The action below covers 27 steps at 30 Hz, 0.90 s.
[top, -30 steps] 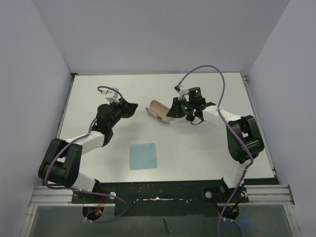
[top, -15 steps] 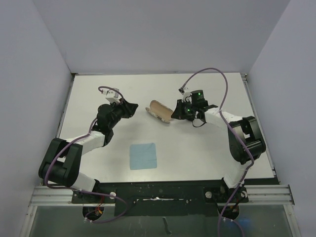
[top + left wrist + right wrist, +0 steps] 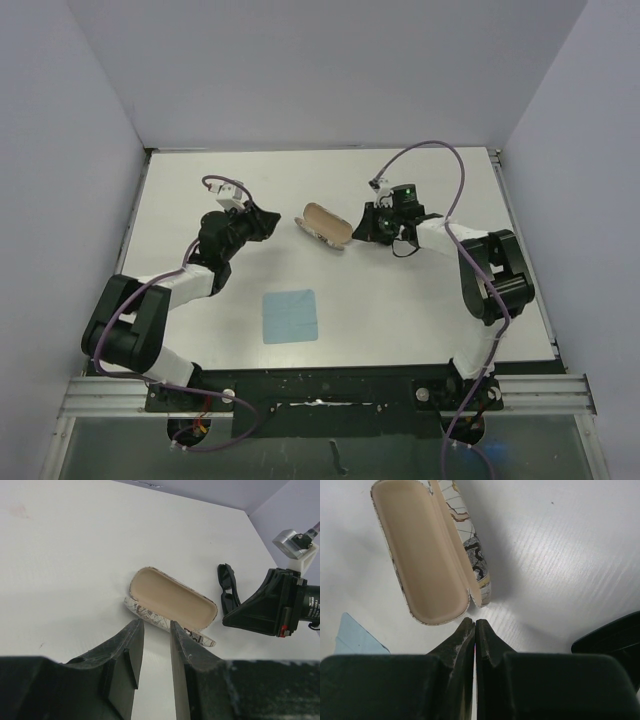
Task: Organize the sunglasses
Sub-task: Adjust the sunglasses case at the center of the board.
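The black sunglasses (image 3: 227, 584) lie folded on the white table just past the right end of the open case, showing in both wrist views. The grey-beige marbled case (image 3: 325, 226) lies open with its tan inside up; it also shows in the left wrist view (image 3: 172, 602) and the right wrist view (image 3: 425, 555). My left gripper (image 3: 268, 222) is a little open and empty, its tips (image 3: 155, 625) just short of the case's near side. My right gripper (image 3: 358, 228) is shut and empty, its tips (image 3: 474, 621) close to the case's end, beside the sunglasses.
A light blue square cloth (image 3: 290, 316) lies flat toward the front, and its corner shows in the right wrist view (image 3: 355, 635). The dark shape (image 3: 610, 635) at the right edge of the right wrist view is the sunglasses. Grey walls enclose the table.
My right arm has shifted slightly and its wrist has turned and settled lower near the case's right end. The left arm, case and cloth have hardly moved.
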Tool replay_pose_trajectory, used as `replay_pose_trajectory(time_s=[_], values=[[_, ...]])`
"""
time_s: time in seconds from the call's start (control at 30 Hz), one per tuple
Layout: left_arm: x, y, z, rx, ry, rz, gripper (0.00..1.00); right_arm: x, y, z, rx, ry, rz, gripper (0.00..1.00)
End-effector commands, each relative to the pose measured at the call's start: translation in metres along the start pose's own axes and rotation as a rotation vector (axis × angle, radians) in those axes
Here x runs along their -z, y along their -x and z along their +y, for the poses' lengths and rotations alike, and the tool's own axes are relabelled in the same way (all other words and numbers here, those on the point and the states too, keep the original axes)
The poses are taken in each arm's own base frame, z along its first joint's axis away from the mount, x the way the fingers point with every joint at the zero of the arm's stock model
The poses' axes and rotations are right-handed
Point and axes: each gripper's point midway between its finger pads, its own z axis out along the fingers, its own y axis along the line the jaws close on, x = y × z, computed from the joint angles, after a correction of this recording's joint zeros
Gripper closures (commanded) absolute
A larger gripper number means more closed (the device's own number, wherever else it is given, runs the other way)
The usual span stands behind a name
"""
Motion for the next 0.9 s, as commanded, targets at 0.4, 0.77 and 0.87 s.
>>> replay_pose_trajectory(time_s=[0.4, 0.77, 0.87], values=[[-0.005, 0.011, -0.008, -0.024, -0.030, -0.032, 0.74, -0.017, 0.025, -0.006, 0.007, 0.017, -0.045, 1.00], [-0.005, 0.010, -0.007, -0.026, -0.025, -0.028, 0.74, -0.026, 0.039, -0.016, 0.019, -0.005, -0.049, 1.00], [-0.005, 0.010, -0.007, -0.027, -0.023, -0.028, 0.73, -0.029, 0.042, -0.019, 0.023, -0.011, -0.044, 1.00]])
